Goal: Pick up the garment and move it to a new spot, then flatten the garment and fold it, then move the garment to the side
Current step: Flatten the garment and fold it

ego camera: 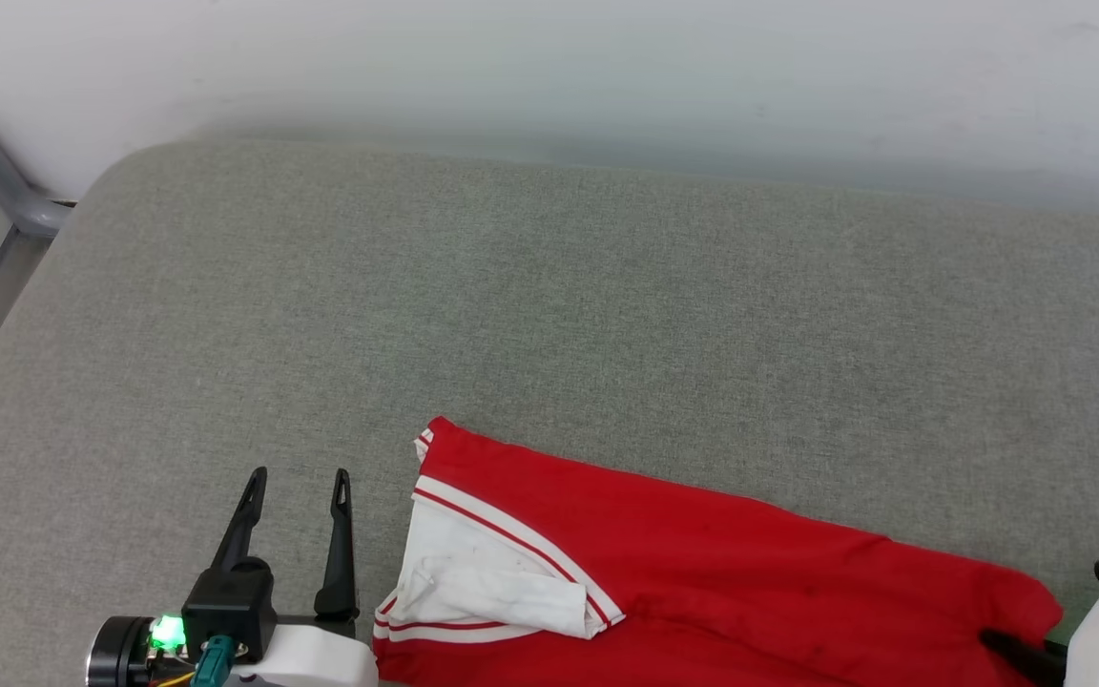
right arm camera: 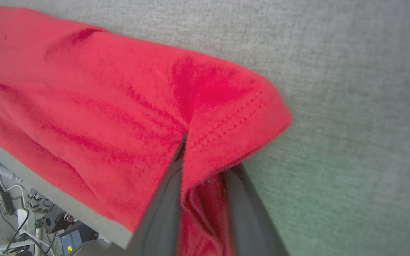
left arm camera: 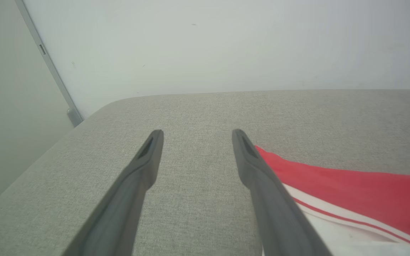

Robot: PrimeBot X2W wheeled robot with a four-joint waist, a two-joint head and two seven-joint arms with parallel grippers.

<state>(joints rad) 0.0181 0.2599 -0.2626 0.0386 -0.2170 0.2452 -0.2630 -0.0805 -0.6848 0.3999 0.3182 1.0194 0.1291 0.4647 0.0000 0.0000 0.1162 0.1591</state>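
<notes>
The red shirt (ego camera: 702, 553) is lying on the grey fabric surface (ego camera: 549, 305), near its front edge and toward the robot's right side. In the head view one white sleeve (ego camera: 492, 582) with red-and-white striped trim is lying folded over the red cloth at the shirt's left end. The chest print is not showing from this side.

The left tool (ego camera: 300, 474) is staying just beside that left end, and its two dark fingers are spread apart with nothing between them. In the left wrist view the left tool (left arm camera: 198, 133) is pointing over the bare grey surface (left arm camera: 190, 199), and the shirt (left arm camera: 351, 188) is lying just beside its right finger. The finger is not touching the cloth.

The right tool (ego camera: 1026, 654) is sitting at the shirt's right corner, at the lower right of the head view. In the right wrist view the right tool (right arm camera: 208, 167) is pinching a fold of the shirt (right arm camera: 101, 106): one finger is lying on top of the red cloth and the other is going under it, so the cloth is bunching up around them. The grey surface (right arm camera: 351, 106) is lying beyond this corner. Behind the surface a pale wall (ego camera: 549, 67) is rising.
</notes>
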